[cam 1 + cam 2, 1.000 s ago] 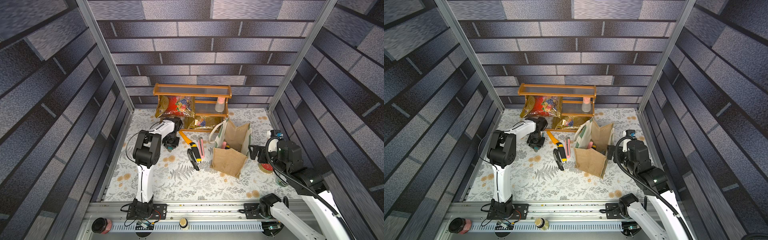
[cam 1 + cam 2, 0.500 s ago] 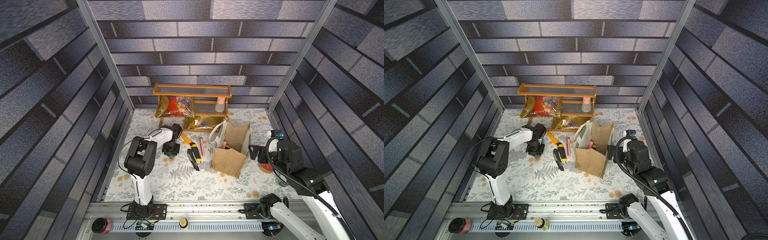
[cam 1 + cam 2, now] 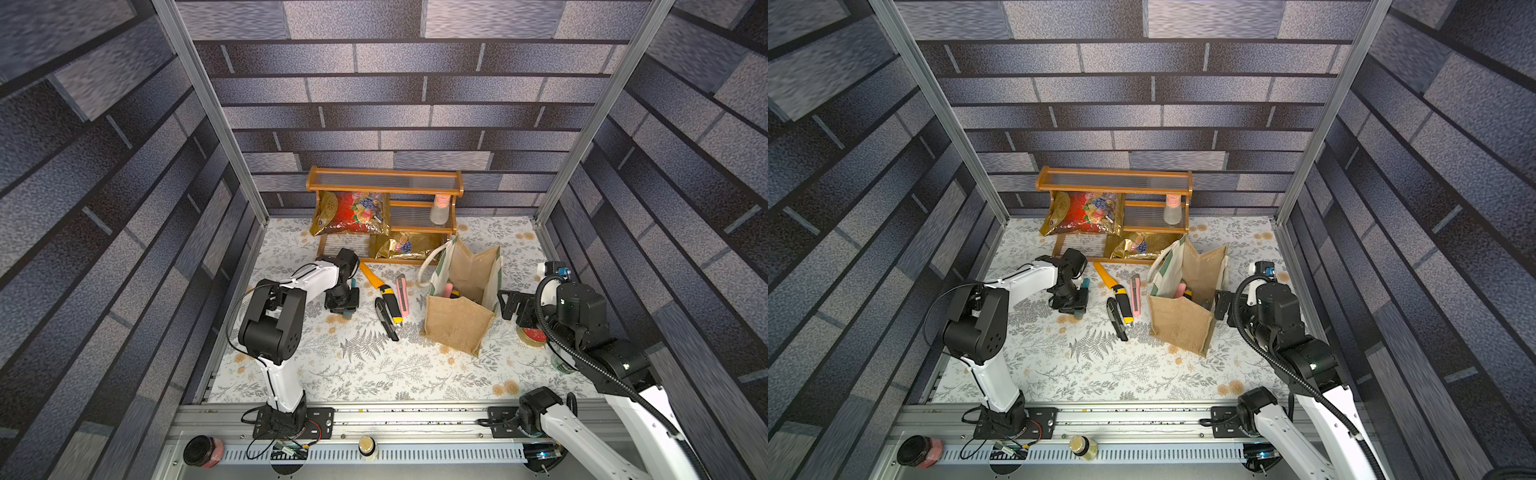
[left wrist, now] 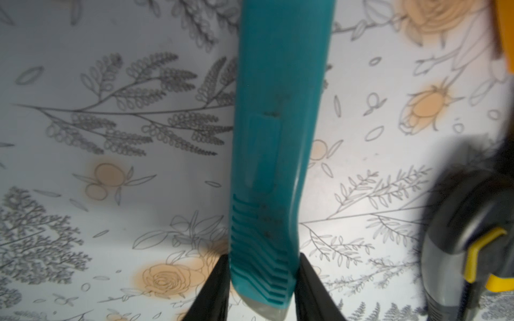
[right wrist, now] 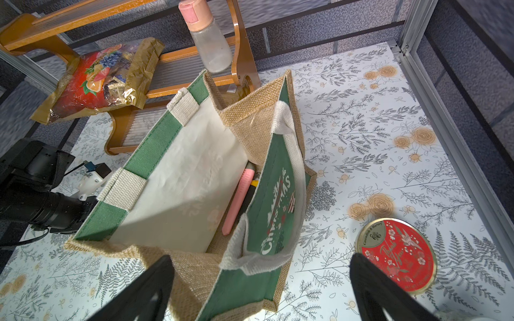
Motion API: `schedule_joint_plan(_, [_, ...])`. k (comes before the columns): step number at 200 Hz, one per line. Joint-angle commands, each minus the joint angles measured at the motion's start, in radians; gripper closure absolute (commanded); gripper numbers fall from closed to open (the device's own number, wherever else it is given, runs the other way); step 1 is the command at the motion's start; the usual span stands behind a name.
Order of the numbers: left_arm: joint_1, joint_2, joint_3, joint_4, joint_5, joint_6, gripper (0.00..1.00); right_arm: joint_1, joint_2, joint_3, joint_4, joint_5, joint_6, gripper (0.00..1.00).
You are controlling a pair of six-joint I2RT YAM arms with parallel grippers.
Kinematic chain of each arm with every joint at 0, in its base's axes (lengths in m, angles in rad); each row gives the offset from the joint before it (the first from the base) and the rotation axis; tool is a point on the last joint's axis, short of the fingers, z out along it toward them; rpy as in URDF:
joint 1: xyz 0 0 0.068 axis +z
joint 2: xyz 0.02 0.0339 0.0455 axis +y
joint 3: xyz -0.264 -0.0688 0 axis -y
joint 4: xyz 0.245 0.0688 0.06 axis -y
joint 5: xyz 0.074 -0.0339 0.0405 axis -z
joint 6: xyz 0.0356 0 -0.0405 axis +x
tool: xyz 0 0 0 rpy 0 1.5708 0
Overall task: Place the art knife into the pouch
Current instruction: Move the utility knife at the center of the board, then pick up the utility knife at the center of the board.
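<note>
The white table sheet with grey ferns and orange roses (image 3: 374, 374) carries everything. The brown wooden three-shelf rack (image 3: 384, 187) stands just behind the pouch. The pouch, a tan burlap bag with a green Christmas panel (image 3: 457, 328), stands upright with its mouth open (image 5: 180, 180), and a pink slim cutter (image 5: 239, 200) is already inside it.

The right gripper (image 3: 513, 307) is just beside the pouch on the right arm's side. Its fingers are spread fully and hold nothing.

The left gripper (image 3: 343, 301) is well apart from the pouch, on the left arm's side. Its fingers (image 4: 217, 283) are closed on the ribbed end of the teal plastic art knife (image 4: 278, 111). I cannot tell if the knife has left the sheet.

Between this knife and the pouch lie a yellow-and-black utility knife (image 3: 380, 286), a second pink cutter (image 3: 402, 297) and a black cutter (image 3: 386, 320).

I think the grip is risky. It sits near one end, so the long body may swing or slip out during the carry. A low path may hit the loose knives. The soft pouch rim may fold or tip if the knife strikes it.
</note>
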Motion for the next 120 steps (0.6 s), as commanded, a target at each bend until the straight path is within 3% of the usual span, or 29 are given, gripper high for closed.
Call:
schedule_joint_plan(1, [-0.013, -0.074, -0.01, 0.002, 0.049, -0.029, 0.72, -0.005, -0.002, -0.007, -0.013, -0.003, 0.015, 0.0])
schedule_joint_plan(45, [-0.013, -0.139, -0.024, 0.021, 0.1, -0.049, 0.72, -0.005, 0.01, -0.008, -0.004, -0.005, 0.012, 0.0])
schedule_joint_plan(120, [-0.023, -0.041, -0.006, 0.001, -0.058, -0.036, 0.57, -0.005, 0.005, -0.013, -0.006, -0.003, 0.014, 0.0])
